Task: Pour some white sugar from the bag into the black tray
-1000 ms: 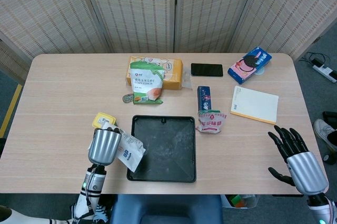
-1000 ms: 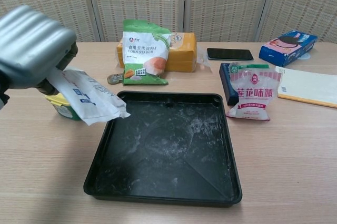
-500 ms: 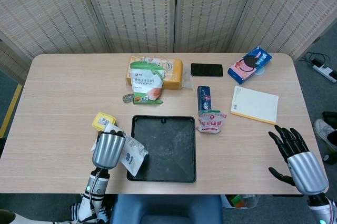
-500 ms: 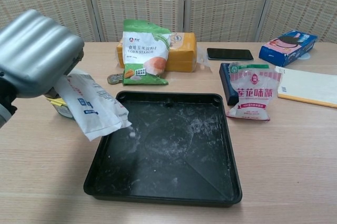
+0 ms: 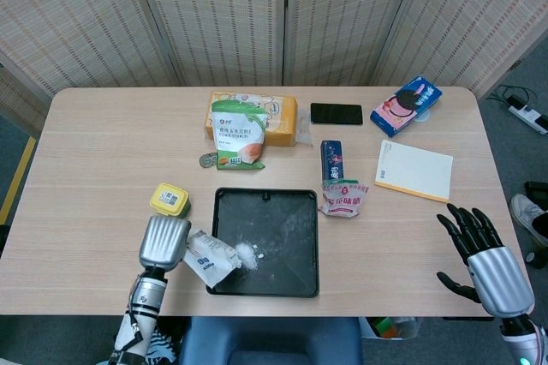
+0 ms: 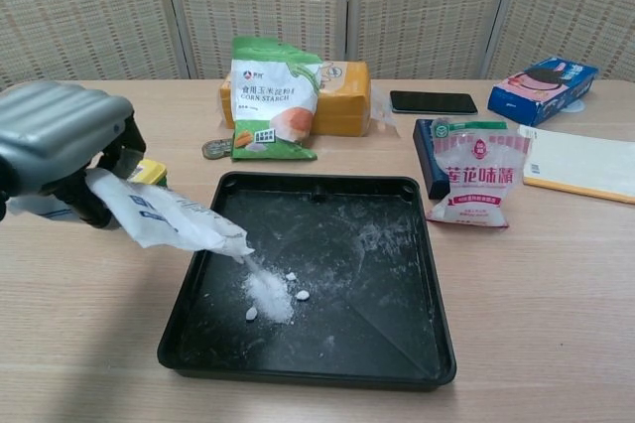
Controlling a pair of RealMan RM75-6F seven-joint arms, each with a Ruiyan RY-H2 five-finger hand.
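Now pouring | left hand (image 6: 62, 145) clamped sugar bag (image 6: 174, 222), mouth tipped toward 3 o'clock so sugar (image 6: 270, 294) landed in black tray (image 6: 397, 358) | right hand (image 5: 484, 258) spread, idle

A: Sugar bag (image 6: 169, 219), white w/ blue print, tipped mouth-down, held in the left robot hand (image 6: 62, 150). Mouth sits over the tray's front-left part.

B: And the black tray (image 6: 397, 349)?

A: Square, shallow, flat on the bench near the front edge. Small white sugar pile (image 6: 269, 296) in its front-left part, a few lumps beside it, thin stream running from bag mouth to pile. Faint white dusting across the tray floor.
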